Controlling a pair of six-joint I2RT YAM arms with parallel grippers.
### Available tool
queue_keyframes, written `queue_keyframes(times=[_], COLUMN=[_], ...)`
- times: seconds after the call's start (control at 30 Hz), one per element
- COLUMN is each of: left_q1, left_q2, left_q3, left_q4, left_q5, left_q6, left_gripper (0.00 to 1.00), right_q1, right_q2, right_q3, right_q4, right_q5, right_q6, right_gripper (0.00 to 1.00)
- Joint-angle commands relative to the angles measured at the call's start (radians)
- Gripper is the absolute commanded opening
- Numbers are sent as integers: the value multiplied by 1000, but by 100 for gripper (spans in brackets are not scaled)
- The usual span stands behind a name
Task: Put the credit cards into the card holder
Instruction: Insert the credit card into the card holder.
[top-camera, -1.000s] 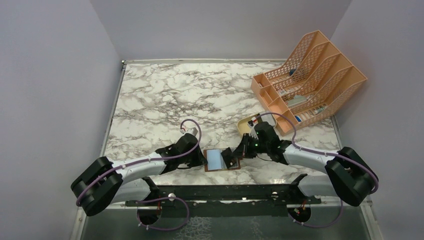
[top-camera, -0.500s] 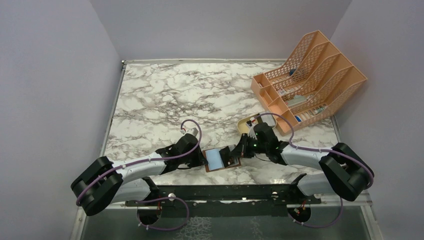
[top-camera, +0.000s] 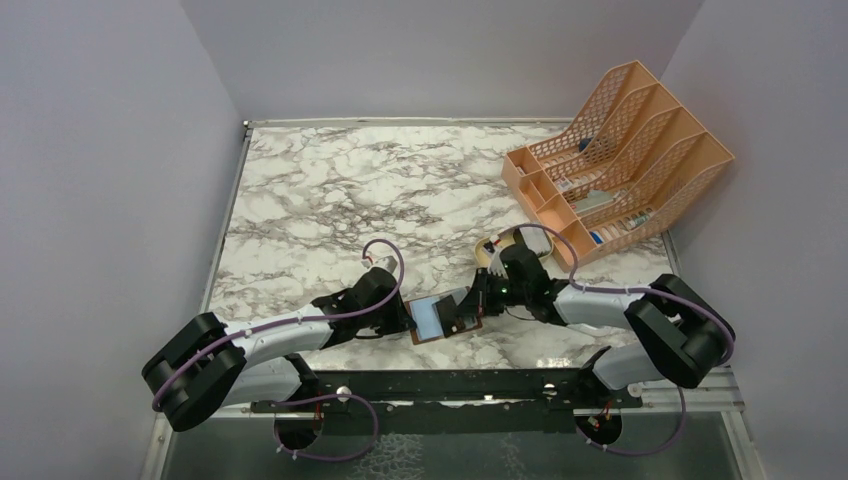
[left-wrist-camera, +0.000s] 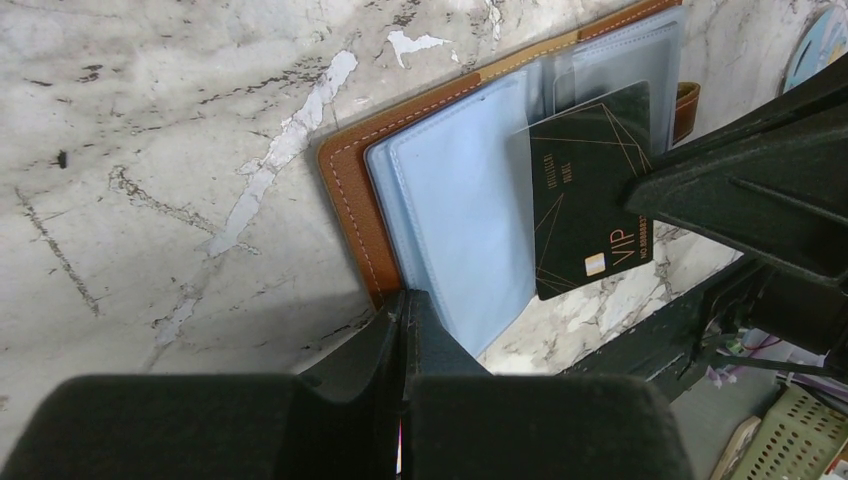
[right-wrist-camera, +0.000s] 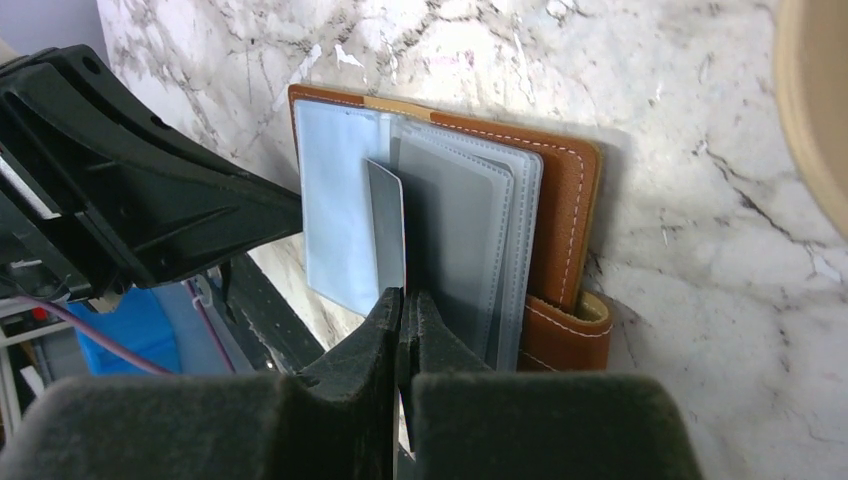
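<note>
The brown leather card holder (top-camera: 428, 320) lies open on the marble near the front edge, its pale blue and clear sleeves facing up. My left gripper (left-wrist-camera: 405, 298) is shut on the left edge of the card holder (left-wrist-camera: 345, 190), where cover and sleeve meet. A dark credit card (left-wrist-camera: 590, 190) with gold lines has its far end free above the sleeves, and my right gripper (right-wrist-camera: 403, 295) is shut on its near end. In the right wrist view the credit card (right-wrist-camera: 387, 225) stands on edge over the sleeves of the card holder (right-wrist-camera: 565, 200). Both grippers, left (top-camera: 408, 318) and right (top-camera: 472, 306), meet at the holder.
A tan oval tray (top-camera: 488, 250) sits just behind the right gripper, its rim (right-wrist-camera: 815, 100) close to the holder. The big orange mesh file rack (top-camera: 620, 160) stands at the back right. The black mounting rail (top-camera: 450, 385) runs along the front edge.
My right arm has shifted left and the card has gone further over the sleeves. The holder's right side has turned slightly. The left arm has held still.
</note>
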Motion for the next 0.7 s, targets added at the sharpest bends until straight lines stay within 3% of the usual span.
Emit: queue_keyframes(times=[0.0, 0.67], left_q1=[-9, -9], left_q2=[17, 49], left_q3=[11, 22], left_q4=[-113, -129], left_q5=[-57, -69], left_q6=[46, 70], left_gripper=[0, 0], right_q1=[8, 8], right_q2=[35, 58], right_q3=[57, 89], right_q4=[-82, -62], right_q5=[1, 68], right_q6=[-98, -101], right_gripper=[1, 1])
